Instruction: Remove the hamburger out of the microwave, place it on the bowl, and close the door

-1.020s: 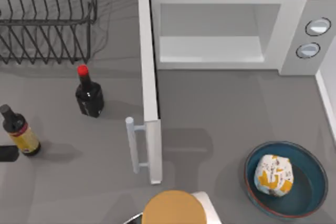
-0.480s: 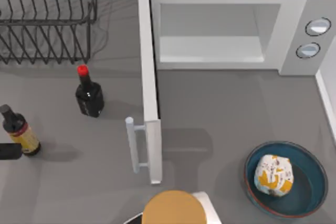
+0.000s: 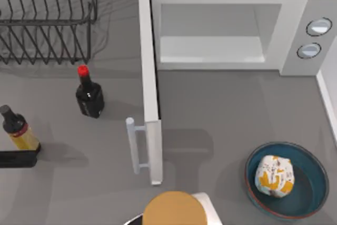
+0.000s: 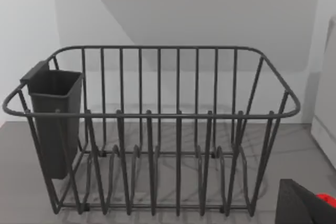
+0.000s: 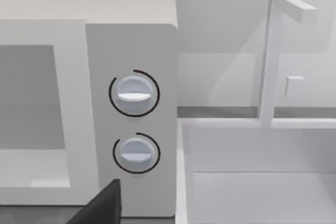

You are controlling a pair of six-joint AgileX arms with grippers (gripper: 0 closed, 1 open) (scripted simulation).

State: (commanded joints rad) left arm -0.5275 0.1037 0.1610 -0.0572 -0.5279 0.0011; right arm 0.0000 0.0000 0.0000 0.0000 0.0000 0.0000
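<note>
the small white-wrapped hamburger with orange-yellow patches sat inside the wide blue-teal bowl with reddish-brown rim at the desk's right near edge. the large white boxy microwave stood behind, cavity bare, its tall flat white door swung open. left gripper lay at the left edge beside a dark yellow-labelled bottle; jaws' state: cannot tell.

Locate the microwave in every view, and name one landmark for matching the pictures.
Top view: the microwave stands at the back right, cavity open.
Left wrist view: a pale sliver at the edge beside the dish rack, too little to call the microwave.
Right wrist view: its front.
Shared landmark: the two knobs.
</note>
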